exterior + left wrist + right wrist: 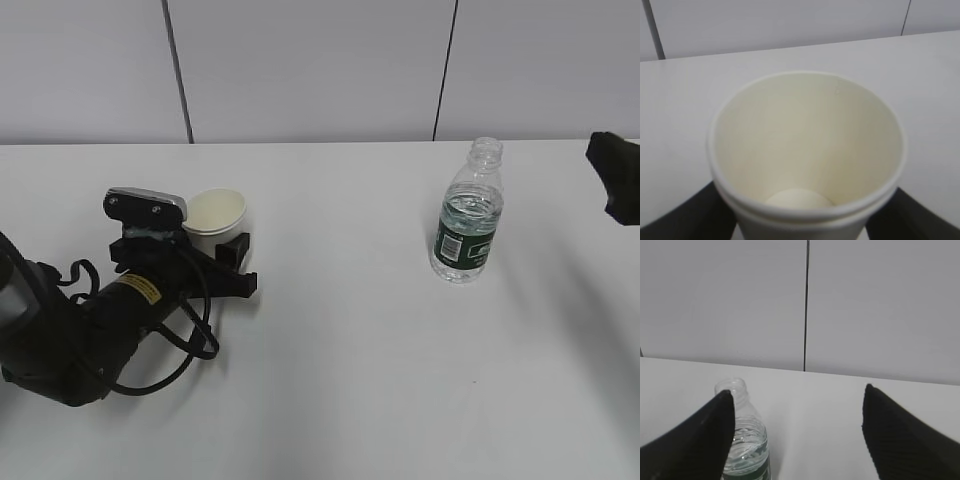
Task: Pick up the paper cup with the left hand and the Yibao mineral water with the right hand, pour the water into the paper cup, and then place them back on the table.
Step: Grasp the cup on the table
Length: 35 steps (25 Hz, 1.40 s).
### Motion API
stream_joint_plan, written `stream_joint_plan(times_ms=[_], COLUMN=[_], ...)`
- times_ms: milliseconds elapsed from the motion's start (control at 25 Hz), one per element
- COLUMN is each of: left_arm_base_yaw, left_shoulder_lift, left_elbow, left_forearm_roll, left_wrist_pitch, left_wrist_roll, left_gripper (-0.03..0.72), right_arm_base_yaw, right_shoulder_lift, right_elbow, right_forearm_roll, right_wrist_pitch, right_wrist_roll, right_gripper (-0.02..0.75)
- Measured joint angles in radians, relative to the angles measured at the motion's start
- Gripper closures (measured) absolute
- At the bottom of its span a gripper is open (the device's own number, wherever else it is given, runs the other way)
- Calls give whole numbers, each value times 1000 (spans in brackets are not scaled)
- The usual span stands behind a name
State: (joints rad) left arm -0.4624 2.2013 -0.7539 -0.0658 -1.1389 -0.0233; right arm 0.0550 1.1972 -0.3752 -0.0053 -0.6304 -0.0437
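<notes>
The left tool (pixel 228 262) brackets the cup (pixel 214 222), grip unconfirmed; it should clamp below the rim. The right tool (pixel 797 432), spread wide, hangs right of the bottle (pixel 467 213).

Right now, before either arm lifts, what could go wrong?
1. The left end effector straddles the paper cup, which is thin and empty; a hard squeeze may crush or tip it.
2. The Yibao mineral water has no cap, so a knock spills it on the table.
3. The right end effector is open, but in its wrist view the bottle sits behind its left finger, off centre; closing may topple it.
</notes>
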Motion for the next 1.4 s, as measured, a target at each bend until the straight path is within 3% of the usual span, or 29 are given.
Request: stream_joint_plan(times_ms=[360,600,840,1400], left_arm_base_yaw=[0,0,0,0], left_shoulder_lift=[0,0,0,0], left_elbow=[0,0,0,0], left_forearm_roll=[0,0,0,-1], left_wrist_pitch=[-1,-1,-1,-2], left_wrist_roll=[0,0,0,0], left_gripper=[245,245,245,245], right_arm_base_yaw=[0,0,0,0], right_shoulder_lift=[198,373,554,713], right_elbow=[0,-2,-6,-71], right_forearm_roll=[-14,-129,-159,-235], right_wrist_pitch=[-104,-275,-475,-509], right_wrist_roll=[115,121,121,172], right_gripper=[153,153,153,151])
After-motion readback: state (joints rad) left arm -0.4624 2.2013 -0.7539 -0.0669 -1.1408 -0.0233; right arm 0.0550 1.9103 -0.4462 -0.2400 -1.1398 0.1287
